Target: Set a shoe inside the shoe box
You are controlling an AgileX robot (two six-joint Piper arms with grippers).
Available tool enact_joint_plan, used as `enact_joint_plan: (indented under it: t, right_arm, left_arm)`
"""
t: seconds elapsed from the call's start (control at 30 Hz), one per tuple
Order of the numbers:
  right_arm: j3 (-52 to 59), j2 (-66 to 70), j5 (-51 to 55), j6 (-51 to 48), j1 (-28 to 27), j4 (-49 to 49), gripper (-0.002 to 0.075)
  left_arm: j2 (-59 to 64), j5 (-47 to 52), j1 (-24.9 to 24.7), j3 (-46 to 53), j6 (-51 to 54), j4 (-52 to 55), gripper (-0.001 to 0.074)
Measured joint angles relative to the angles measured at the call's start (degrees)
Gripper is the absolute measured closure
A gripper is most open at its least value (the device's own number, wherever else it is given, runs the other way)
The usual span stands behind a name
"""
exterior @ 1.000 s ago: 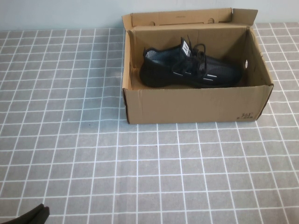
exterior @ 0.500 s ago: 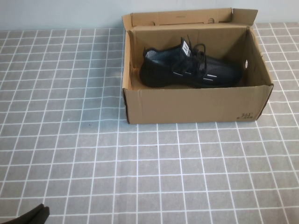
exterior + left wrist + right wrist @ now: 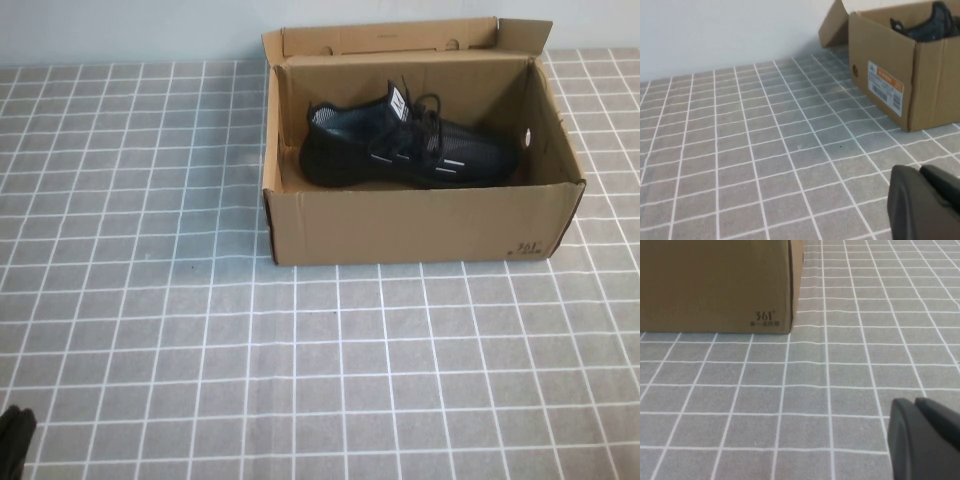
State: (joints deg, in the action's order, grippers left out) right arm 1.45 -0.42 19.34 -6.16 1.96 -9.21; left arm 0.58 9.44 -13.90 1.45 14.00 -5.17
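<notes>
The black mesh shoe (image 3: pixel 405 145) lies on its sole inside the open brown shoe box (image 3: pixel 420 225) at the back of the table, toe to the right. The lid flap stands up behind it. In the left wrist view the box (image 3: pixel 890 75) stands far ahead with the shoe's (image 3: pixel 927 25) top showing over its rim. The right wrist view shows the box's (image 3: pixel 715 285) front wall with dark print. My left gripper (image 3: pixel 921 172) is shut and empty, raised above the table's near left corner (image 3: pixel 12 440). My right gripper (image 3: pixel 917 405) is shut and empty, out of the high view.
The grey tablecloth with a white grid (image 3: pixel 300 350) covers the table. A pale wall (image 3: pixel 120 30) runs along the back edge behind the box.
My left gripper has drawn back toward the near left corner, showing less in the high view. The shoe and box have not moved.
</notes>
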Motion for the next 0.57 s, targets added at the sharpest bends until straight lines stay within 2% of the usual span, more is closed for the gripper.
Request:
enact_joint_plan:
  t: [0.23, 0.4, 0.57]
  right_arm:
    - [0.03, 0.00, 0.00, 0.00, 0.00, -0.22, 0.0742]
    - [0.03, 0.00, 0.13, 0.00, 0.00, -0.22, 0.0742]
    - [0.03, 0.00, 0.13, 0.00, 0.00, -0.22, 0.0742]
  left_arm:
    - [-1.17, 4.67, 0.81, 0.00, -3.44, 1.50, 0.0736]
    - [-1.17, 12.39, 0.94, 0.00, -4.05, 1.88, 0.0736]
    - [-1.17, 12.79, 0.94, 0.00, -4.08, 1.88, 0.0736]
